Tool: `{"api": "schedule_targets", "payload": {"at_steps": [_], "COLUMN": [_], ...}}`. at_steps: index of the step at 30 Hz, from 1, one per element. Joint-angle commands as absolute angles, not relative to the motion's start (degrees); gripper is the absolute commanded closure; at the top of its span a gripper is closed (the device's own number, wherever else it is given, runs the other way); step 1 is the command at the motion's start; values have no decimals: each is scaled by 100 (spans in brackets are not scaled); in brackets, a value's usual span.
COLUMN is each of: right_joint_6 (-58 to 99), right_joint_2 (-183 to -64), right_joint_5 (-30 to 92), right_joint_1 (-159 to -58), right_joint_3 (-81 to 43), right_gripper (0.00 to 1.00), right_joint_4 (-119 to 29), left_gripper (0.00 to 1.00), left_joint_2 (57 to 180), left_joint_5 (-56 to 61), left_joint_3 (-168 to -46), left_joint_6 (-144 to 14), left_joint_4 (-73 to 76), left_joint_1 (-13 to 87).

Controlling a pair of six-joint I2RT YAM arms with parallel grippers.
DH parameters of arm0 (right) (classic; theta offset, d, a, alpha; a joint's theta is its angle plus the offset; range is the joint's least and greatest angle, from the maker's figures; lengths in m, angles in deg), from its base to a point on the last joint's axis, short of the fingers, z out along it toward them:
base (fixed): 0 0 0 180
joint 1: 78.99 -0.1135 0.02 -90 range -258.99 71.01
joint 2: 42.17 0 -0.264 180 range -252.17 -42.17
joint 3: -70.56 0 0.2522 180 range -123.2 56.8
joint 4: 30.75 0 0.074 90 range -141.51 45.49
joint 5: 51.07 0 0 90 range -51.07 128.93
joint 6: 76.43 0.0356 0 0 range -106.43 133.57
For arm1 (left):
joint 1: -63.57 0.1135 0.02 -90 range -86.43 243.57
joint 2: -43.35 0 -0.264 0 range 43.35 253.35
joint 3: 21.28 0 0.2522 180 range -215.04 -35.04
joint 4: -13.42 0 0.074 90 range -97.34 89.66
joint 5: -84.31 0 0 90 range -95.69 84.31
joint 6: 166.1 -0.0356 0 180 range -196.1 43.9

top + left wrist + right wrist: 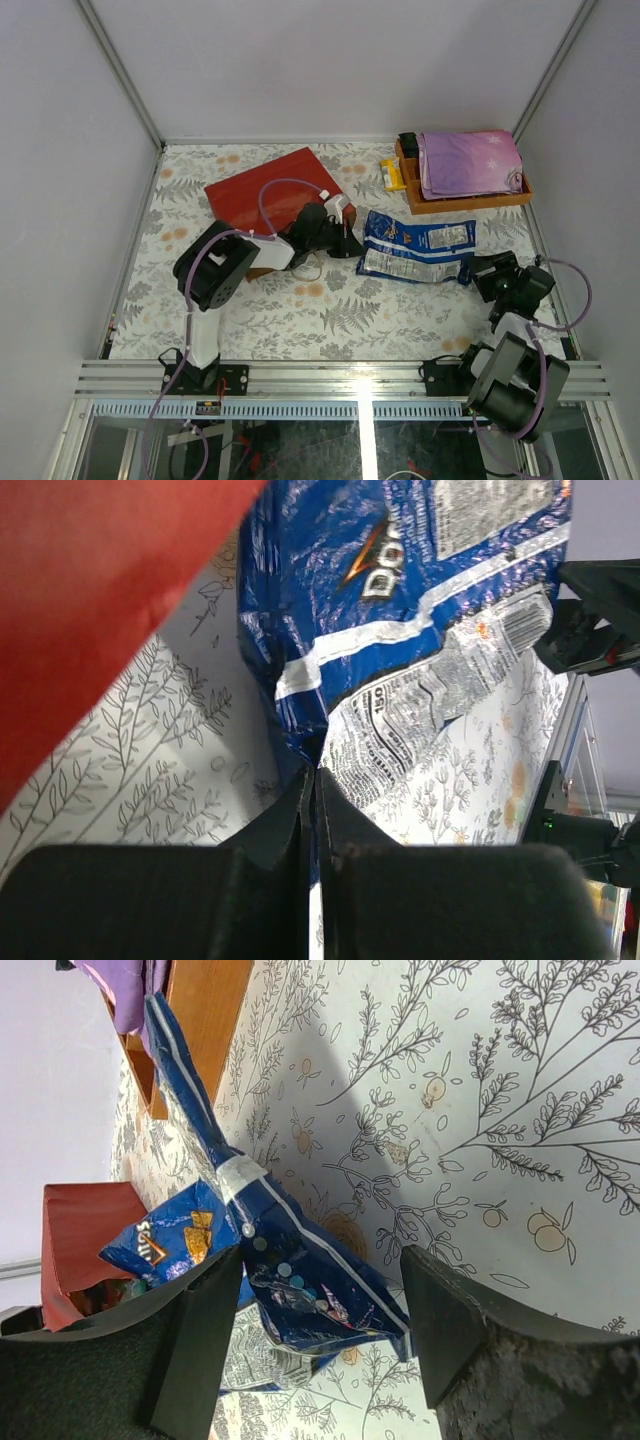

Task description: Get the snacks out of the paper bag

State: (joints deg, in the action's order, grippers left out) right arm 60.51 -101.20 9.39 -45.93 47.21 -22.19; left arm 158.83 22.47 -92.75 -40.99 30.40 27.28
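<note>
Although the red paper bag (250,190) lies flat at the far left of the counter (330,310), its mouth is covered from above by the left arm's wrist. What it holds is hidden; the right wrist view shows only a blurred scrap of colour at the opening. One blue-and-white snack pack lies out on the counter just right of the bag, between the two hands.

The left hand (312,780) reaches low across from the bag's mouth with its fingers pressed together. A corner of the pack comes right down to the tips, and whether it is nipped there cannot be made out. The right hand (320,1260) comes in low from the right with its fingers spread wide. The pack's right edge stands up between them, and whether it touches either finger is hard to tell.

At the far right, a wooden tray (470,203) holding a folded purple cloth (470,163) sits close beyond the pack. Patterned counter stretches between the pack and the rail at the near edge.
</note>
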Motion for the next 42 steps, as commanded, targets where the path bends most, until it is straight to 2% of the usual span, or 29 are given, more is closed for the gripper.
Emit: {"api": "schedule_targets", "payload": {"at_steps": [1, 8, 12, 19, 22, 28, 34, 37, 42], "right_joint_6": [6049, 6158, 6158, 6159, 6299, 6959, 8298, 8693, 9347], "right_joint_2": [-10173, -10667, -11263, -11999, -12416, -12961, -13689, -13557, -12260], "right_joint_5": [902, 379, -33, 520, 556, 448, -547, -977, -1335], "right_joint_1": [-4573, -4579, -4848, -5941, -6098, -6111, -6112, -6140, -6138], "right_joint_3": [4984, 5135, 5055, 4941, 5082, 5493, 5588, 5359, 5040], "right_gripper": [28, 25, 26, 40, 45, 44, 47, 54, 54], "right_joint_4": [-1301, -329, 162, 517, 1113, 2561, 5218, 5324, 5079], "left_gripper": [100, 100, 100, 100, 100, 100, 100, 100, 100], "left_joint_2": [15167, 14238, 14391, 14552, 14520, 14494, 14495, 14480, 14453], "left_joint_5": [2199, 1766, 1747, 1588, 1517, 1487, 1481, 1480, 1471], "left_joint_3": [-9025, -8312, -8227, -8149, -8120, -8132, -8093, -8088, -8120], "left_joint_6": [-4182, -4284, -4263, -4276, -4345, -4414, -4437, -4437, -4436], "left_joint_4": [3139, 2553, 2412, 2159, 2038, 1888, 1839, 1825, 1774], "left_joint_1": [2787, 3139, 3219, 3315, 3380, 3470, 3516, 3532, 3545]}}
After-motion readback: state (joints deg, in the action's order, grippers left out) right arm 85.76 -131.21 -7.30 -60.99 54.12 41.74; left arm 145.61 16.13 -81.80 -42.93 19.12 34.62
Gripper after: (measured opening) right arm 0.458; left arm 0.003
